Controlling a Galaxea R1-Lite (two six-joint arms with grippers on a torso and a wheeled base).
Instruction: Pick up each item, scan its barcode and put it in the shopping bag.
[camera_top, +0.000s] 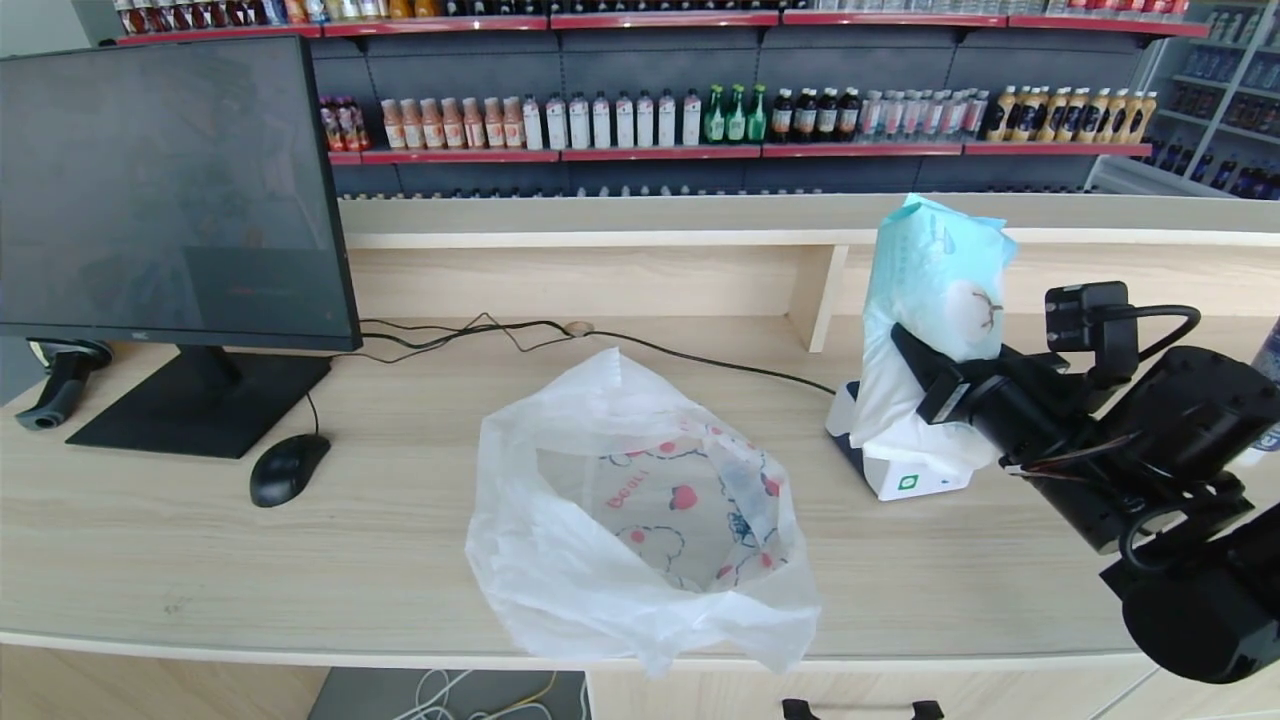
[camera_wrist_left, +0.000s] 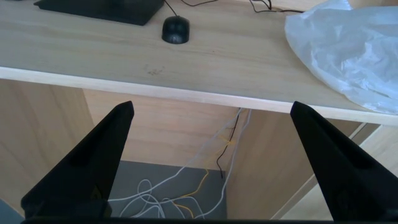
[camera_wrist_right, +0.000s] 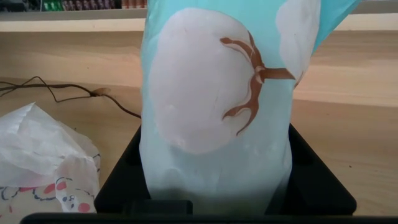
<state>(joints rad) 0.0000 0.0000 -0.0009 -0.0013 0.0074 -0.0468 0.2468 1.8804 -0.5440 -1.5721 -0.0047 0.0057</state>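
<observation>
- Shopping bag (camera_top: 545, 560) lies open-mouthed on the counter (camera_top: 200, 570). Left of it, below the counter's edge, my left gripper (camera_wrist_left: 211, 106) hangs spread wide and empty.
- Right of the bag, my right gripper (camera_top: 930, 365) clamps the tissue pack (camera_top: 940, 270) upright. Its lower end is at the white scanner (camera_top: 905, 482), touching or just above, I cannot tell.
- I judge this the scanning step. Next I must carry the pack leftward over the bag's mouth and release it inside.
</observation>
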